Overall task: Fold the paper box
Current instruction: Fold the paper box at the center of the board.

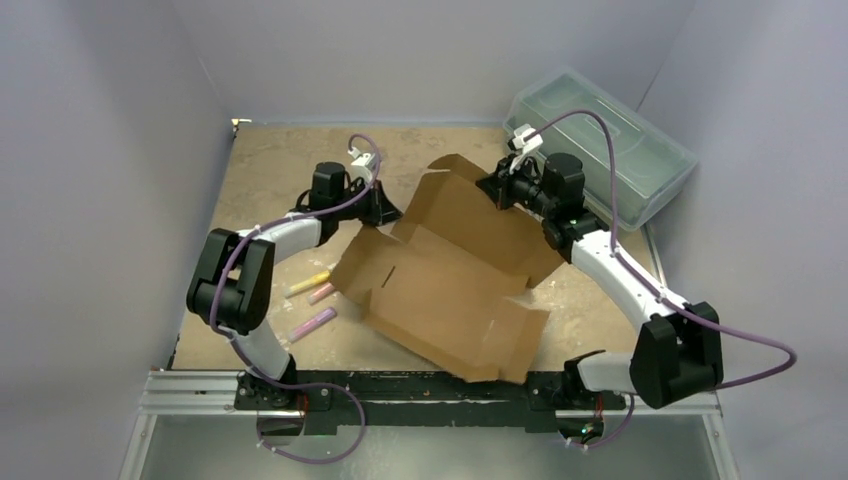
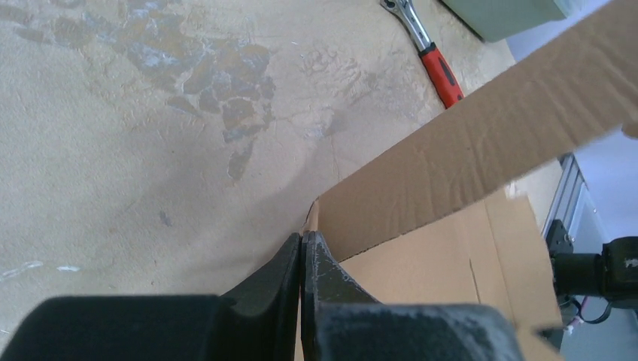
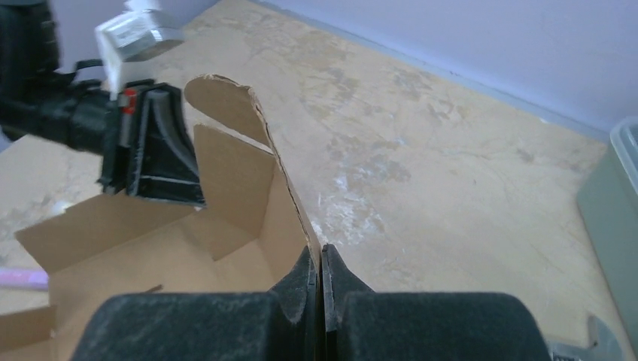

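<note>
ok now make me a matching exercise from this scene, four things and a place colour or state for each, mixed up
1 paper box
2 toolbox
3 wrench
4 left gripper

a red handle
b shut on a cardboard flap
c grey-green, far right
d brown, flaps half raised

Pairs: 1-d, 2-c, 3-a, 4-b

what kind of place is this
Probably a lab robot test cell: plain walls around a worn table, left arm and right arm bolted to a metal rail, the paper box between them.
</note>
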Available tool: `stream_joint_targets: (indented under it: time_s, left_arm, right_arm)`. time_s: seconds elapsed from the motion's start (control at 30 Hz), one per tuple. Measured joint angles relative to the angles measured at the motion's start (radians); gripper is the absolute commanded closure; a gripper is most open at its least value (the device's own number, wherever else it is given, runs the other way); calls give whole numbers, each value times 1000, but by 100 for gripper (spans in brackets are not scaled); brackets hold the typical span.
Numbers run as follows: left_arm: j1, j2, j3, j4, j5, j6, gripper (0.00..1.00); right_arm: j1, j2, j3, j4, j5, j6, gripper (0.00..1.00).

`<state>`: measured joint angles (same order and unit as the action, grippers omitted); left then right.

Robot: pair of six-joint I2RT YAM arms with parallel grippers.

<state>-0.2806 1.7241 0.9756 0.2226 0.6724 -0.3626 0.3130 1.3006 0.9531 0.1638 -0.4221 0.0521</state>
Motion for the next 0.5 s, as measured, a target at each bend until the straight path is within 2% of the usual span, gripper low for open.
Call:
stream_joint_targets:
  time_s: [0.3,0.5]
  left_arm:
    - [0,-36,-93,109,-64,-135,100]
    - [0,-41,-107,127,-116,-177,100]
  right_arm:
    - [-6,72,-27,-22,100,114,100]
    - [-5,73,-28,-23,141,131,100]
